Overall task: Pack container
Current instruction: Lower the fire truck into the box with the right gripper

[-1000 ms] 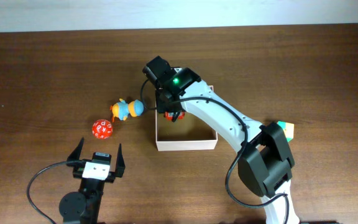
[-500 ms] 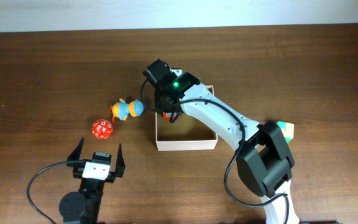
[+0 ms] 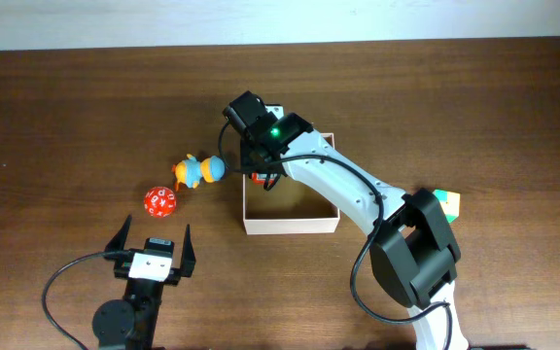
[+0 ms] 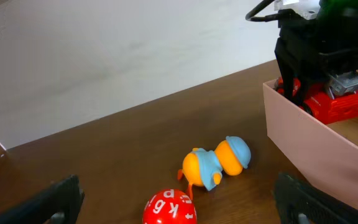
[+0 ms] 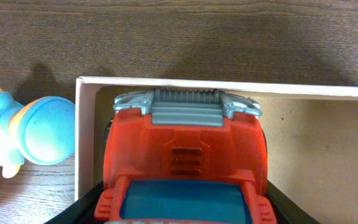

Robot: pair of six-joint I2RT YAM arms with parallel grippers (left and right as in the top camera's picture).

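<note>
Seen from above, the right tool [image 3: 261,167] covers nearly all of the red toy truck [image 3: 259,179] and one corner of the container [image 3: 290,226]. In the right wrist view the lower edge cuts off the truck's rear. The fingers [image 5: 82,208] show there only as dark slivers, so contact with the truck cannot be told. In the left wrist view the lower edge cuts the red ball [image 4: 169,210]. A coloured block [image 3: 448,201] is half hidden behind the right arm.

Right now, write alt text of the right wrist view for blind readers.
A red toy truck with a grey grille fills a corner of the white-walled container, flanked by the dark fingers of the right gripper. A blue and orange toy lies outside its wall on the table.
</note>
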